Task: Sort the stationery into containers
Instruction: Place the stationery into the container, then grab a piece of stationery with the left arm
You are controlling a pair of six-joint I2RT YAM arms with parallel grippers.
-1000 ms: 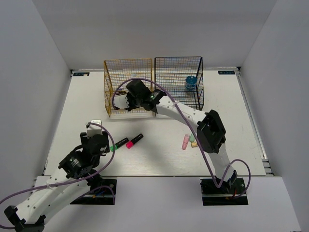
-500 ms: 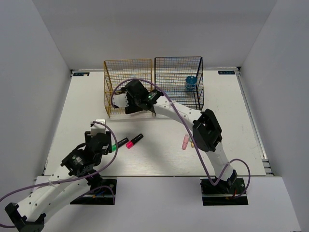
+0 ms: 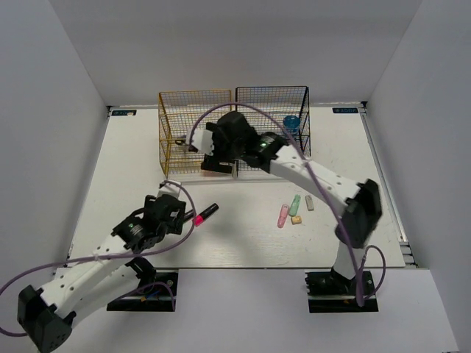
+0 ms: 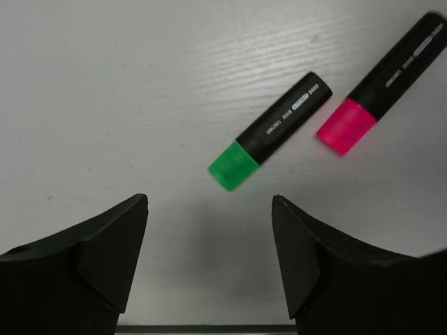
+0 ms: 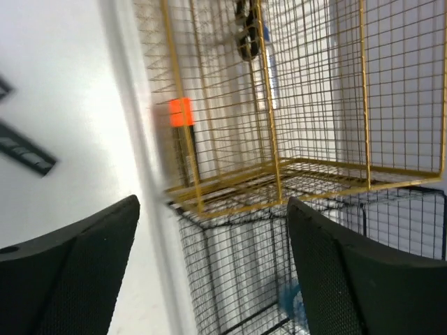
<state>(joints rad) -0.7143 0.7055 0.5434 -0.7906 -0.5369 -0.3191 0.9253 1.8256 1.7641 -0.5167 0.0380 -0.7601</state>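
The left claw [image 4: 209,202] is hanging released over the desk [image 4: 105,70], its two dark fingers spread with nothing between them. The green-capped highlighter [image 4: 272,129] is lying just beyond the gap, cap end nearest the claw and apart from both fingers. The pink-capped highlighter [image 4: 380,84] is lying beside it, nearly parallel and not touching. Both are smooth black barrels with bright blocky caps, resting on matte white wood grain toward the desk's near left corner.

The right claw [image 5: 213,202] is also standing released and empty, facing the gold wire rack [image 5: 272,105] at the desk's far edge. An orange-capped highlighter [image 5: 181,132] is sitting inside that rack behind the mesh. The black wire rack [image 3: 271,92] is standing just beside it, holding the round blue jar [image 3: 291,123]. A pink stick [image 3: 283,215] and a green stick [image 3: 295,205] are lying toward the near right, well apart from both claws.
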